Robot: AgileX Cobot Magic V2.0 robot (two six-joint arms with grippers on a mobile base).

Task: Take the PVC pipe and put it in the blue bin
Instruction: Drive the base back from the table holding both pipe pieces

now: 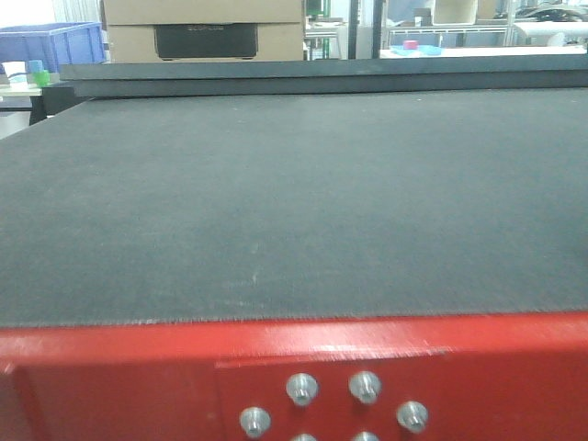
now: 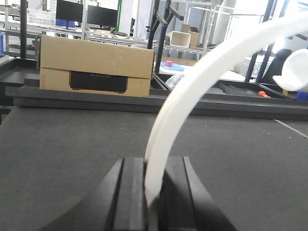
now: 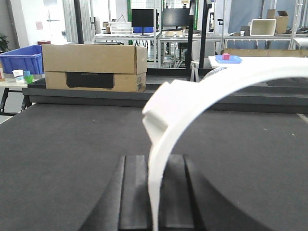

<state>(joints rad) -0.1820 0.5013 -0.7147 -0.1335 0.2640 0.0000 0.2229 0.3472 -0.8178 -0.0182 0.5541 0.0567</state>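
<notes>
**Work surface.** Table (image 1: 276,202) covered with dark grey matting. The near edge is a red panel (image 1: 138,367) set with silver bolts (image 1: 301,388). No arm and no pipe show in the front view.

**Left gripper** (image 2: 154,166). The black fingers (image 2: 129,192) are closed in on the lower end of the PVC pipe (image 2: 192,81), pinching it from both sides. The pipe is white and curved. It rises out of the jaws and arcs up and to the right, out of the picture, clear of the matting.

**Right gripper** (image 3: 155,163). The fingers (image 3: 132,192) are likewise pressed against a white curved length of pipe, which sweeps up and to the right. It has a stepped, thicker section just above the jaws. Whether both grippers hold the same piece cannot be told.

**Blue bin** (image 3: 21,57). It stands beyond the table's far left corner and is well apart from the pipe. Small cups (image 3: 20,75) stand just in front of it.

**Cardboard box** (image 3: 94,67). It sits at the far edge of the table, to the right of the bin. It is brown, with a black printed panel on its front face.

**Background.** A shelf rack carries dark monitors (image 3: 144,17). A pink block (image 3: 225,57) rests on a light-blue tray (image 3: 236,59). A white rounded container (image 2: 298,70) appears at the right edge of the left wrist view, its kind unclear.
</notes>
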